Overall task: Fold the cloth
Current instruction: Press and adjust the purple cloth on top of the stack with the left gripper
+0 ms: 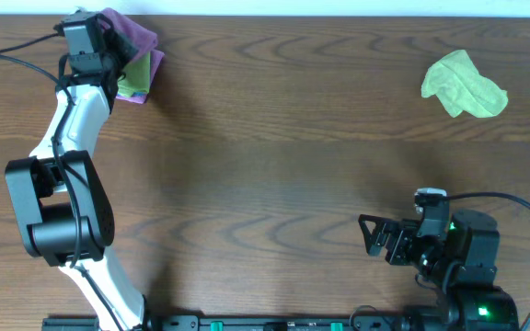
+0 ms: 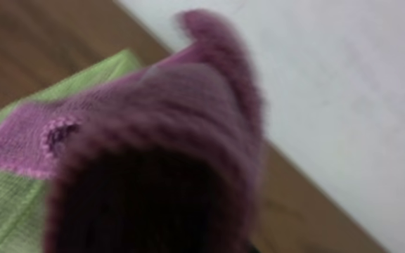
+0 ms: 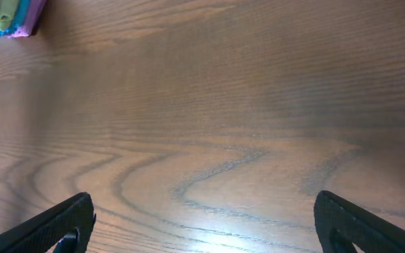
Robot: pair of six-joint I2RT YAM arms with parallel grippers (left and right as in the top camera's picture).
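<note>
Upper left: left gripper (image 1: 107, 46) at the purple cloth (image 1: 138, 39), jaws hidden, cannot tell; lower right: right gripper (image 1: 368, 236), jaws wide.

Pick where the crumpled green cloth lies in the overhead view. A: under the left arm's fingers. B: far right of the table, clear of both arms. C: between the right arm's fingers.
B: the crumpled green cloth sits alone at the table's far right, no arm near it.
</note>
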